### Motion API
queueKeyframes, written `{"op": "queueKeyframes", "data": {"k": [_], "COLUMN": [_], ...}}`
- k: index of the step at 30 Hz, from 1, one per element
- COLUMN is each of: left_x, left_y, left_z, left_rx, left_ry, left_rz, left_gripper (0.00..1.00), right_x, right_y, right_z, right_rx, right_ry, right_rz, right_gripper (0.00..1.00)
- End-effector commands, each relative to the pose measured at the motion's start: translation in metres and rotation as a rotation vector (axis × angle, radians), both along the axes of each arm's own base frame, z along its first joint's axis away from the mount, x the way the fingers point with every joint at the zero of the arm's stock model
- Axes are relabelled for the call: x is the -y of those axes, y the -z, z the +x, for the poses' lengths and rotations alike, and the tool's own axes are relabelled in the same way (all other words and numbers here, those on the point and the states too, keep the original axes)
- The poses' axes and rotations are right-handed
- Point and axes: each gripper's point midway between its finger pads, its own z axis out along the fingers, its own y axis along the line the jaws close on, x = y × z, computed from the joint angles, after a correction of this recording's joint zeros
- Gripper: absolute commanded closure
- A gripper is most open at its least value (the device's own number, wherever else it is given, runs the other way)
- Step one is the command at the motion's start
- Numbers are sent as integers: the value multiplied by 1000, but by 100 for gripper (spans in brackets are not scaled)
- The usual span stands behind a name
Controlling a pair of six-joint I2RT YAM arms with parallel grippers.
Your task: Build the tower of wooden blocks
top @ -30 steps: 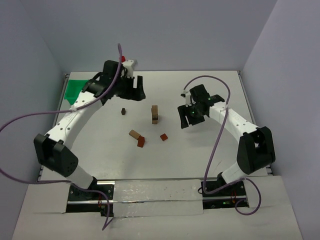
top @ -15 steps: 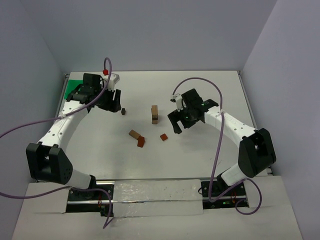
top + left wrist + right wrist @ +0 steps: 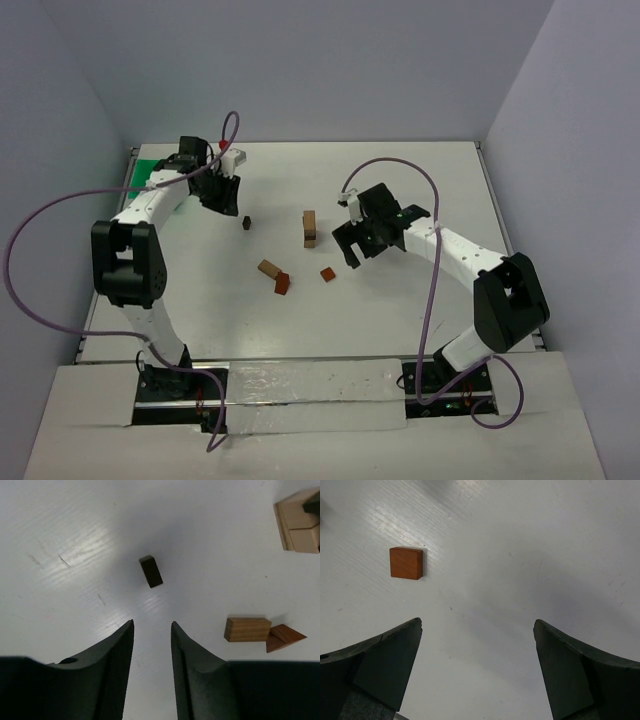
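Wood block tower is stood mid-bench between the two arms, tan above and darker at the foot; that spot is judged reachable by either side. Four loose blocks are counted, so the build is judged far from done. Left jaws are set to a narrow gap with nothing gripped, hung over the bench just short of the dark block, which lies flat ahead of the tips and skewed to the jaw line. The narrow gap is judged to suit that slim block, though a wrist turn is probably needed before a square pinch. Right jaws are spread wide and empty over bare bench. The reddish square block lies ahead and off to the left finger's side, outside the gap; the wide spread is judged as margin for an approach not yet centred. A tan block and a red-brown wedge are left touching each other, nearer the arm bases and apart from the tower, addressed by neither arm. A green bin is seen at the far left corner, not involved.
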Motion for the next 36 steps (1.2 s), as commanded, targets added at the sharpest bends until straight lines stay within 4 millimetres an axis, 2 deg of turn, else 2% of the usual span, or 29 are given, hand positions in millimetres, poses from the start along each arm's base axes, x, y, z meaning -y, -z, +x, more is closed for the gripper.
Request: {"op": "queueKeyframes", "data": {"k": [1,3,5,6,8,12,17,19,27,36], "left_x": [-1,-1,-1,-1,-8,-16,-15,-12,0,19], "left_y": [-9,-9,-9,-16,-9,-21,-4,2,12,36], "left_z": [38,45,45,44,30,30,9,3,10,-3], "left_rx": [62,87,130,139,92,139,56,23,26,-34], "left_ry": [-18,34,215,313,475,681,923,982,1118,1195], "left_rz": [-5,18,88,133,204,306,453,463,513,480], "left_gripper": [59,57,53,46,36,36,37,38,42,45], "right_x": [1,4,7,8,9,13,21,26,36,49], "right_y": [3,5,8,9,11,15,17,19,21,21], "right_z": [8,8,8,8,7,5,-1,-4,-14,-16], "right_rx": [18,7,-2,-7,-18,-34,-55,-61,-76,-78], "right_ry": [40,49,57,60,66,75,97,109,135,164], "right_rz": [-20,-37,-55,-62,-67,-75,-77,-81,-85,-105], "right_gripper": [1,1,1,1,1,1,1,1,1,1]}}
